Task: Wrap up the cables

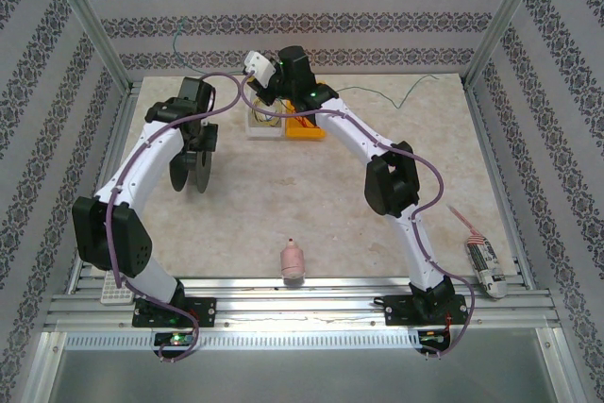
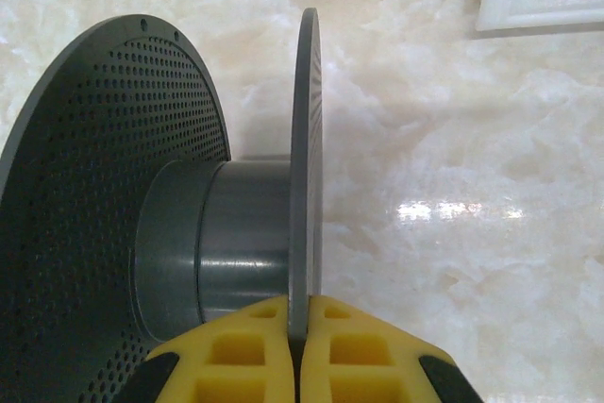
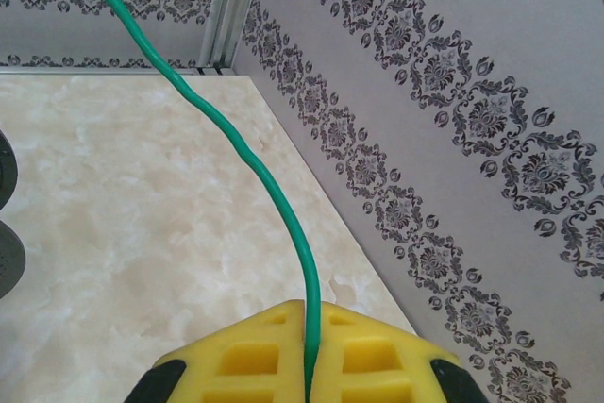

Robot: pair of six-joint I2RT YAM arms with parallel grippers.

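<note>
Top view: left arm holds the black spool (image 1: 192, 163) at left-centre of the worktop (image 1: 377, 224), flanges upright, axis roughly level. My read: it's presented that way so a wire can be fed onto the hub from the side. Right arm reaches to the back, over the white tray (image 1: 263, 124) and orange tray (image 1: 304, 129). The green cable (image 1: 179, 44) shows as a thin line against the back wall, left of that arm. Another green wire (image 1: 415, 92) lies at back right; can't tell if the two are joined.

Left wrist: left jaws fully closed on the rim of the near flange (image 2: 306, 139), the thin disc pinched edge-on between the yellow pads (image 2: 241, 351). Hub (image 2: 231, 233) is bare, no turns on it. The rim grip leaves the hub and the gap to the perforated flange (image 2: 85, 195) free for winding. Can't tell whether the spool rests on the worktop.

Right wrist: right jaws shut tight on the green cable, which exits between the pads and arcs up and left over the worktop. The curve is slack, not taut. Winding hasn't started; the cable has to reach the hub first.
</note>
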